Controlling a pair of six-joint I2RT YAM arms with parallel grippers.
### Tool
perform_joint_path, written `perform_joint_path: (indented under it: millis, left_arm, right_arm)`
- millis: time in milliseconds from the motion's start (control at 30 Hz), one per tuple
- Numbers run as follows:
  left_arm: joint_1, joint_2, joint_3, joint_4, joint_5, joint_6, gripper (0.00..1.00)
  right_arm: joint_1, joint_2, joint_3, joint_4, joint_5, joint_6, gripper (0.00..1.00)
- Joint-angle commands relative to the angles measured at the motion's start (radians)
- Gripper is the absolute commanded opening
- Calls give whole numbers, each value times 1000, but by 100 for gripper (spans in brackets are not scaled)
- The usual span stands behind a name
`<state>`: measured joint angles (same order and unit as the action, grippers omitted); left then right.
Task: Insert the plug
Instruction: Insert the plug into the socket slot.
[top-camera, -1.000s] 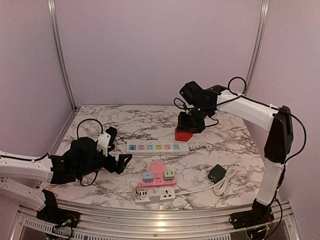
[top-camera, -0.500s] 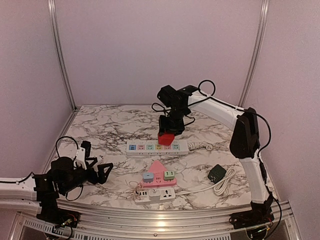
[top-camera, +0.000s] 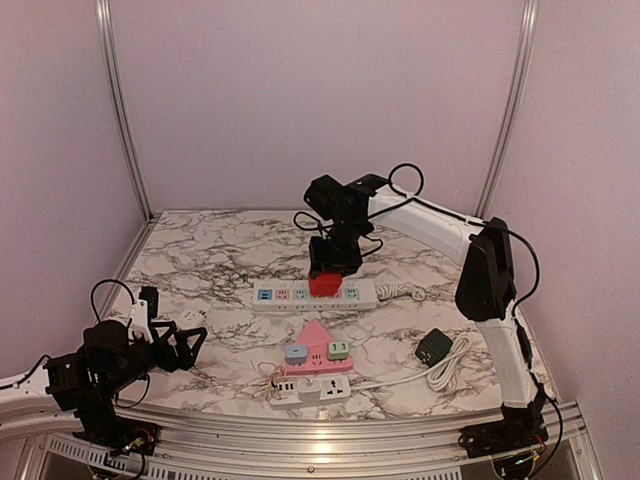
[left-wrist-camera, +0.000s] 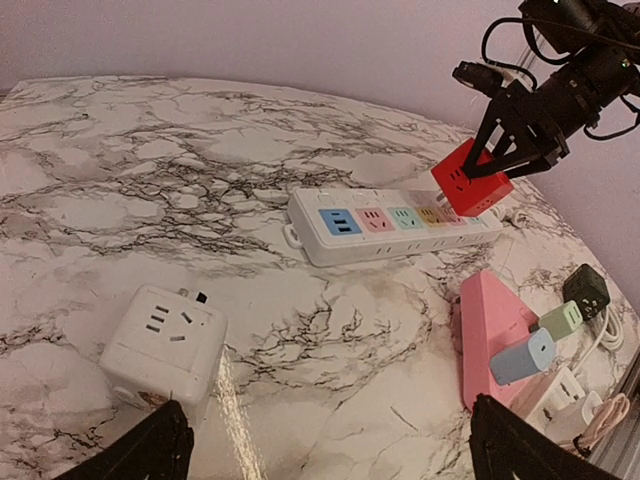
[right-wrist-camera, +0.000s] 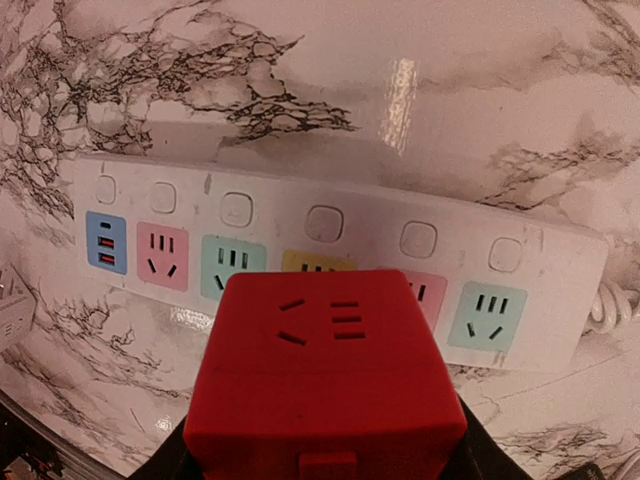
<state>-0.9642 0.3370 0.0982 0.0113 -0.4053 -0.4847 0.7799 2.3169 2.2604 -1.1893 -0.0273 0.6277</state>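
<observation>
One red plug (right-wrist-camera: 325, 390), one long strip (right-wrist-camera: 520, 290), we count.
Right fingers (left-wrist-camera: 490, 125) clamp the plug above it; left fingers (left-wrist-camera: 145, 450) apart.

Neither red plug (right-wrist-camera: 325, 385) nor power strip (right-wrist-camera: 560, 270) bears readable text.

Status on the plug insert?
Left hand open, well clear. Right hand grips red plastic cube plug, tilted over long white power strip, not seated. Nothing in the way.
</observation>
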Motion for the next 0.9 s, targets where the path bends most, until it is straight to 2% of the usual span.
perform_joint_path:
  millis: [0,233,367,867]
  left_arm:
    - [-2,65,111,-187,8,-43,99]
    - [-7,166,184,-254,29,-81,99]
    - [-54,197,237,-291,35,-83,99]
    - [-182,216,340,-486,-107,-234,99]
  right_arm:
    - [8,11,28,-13,23,2,0]
    - [4,24,33,-10,65,10,0]
    - [-3,40,36,-11,67,11,0]
    - [6,52,43,14,37,41,0]
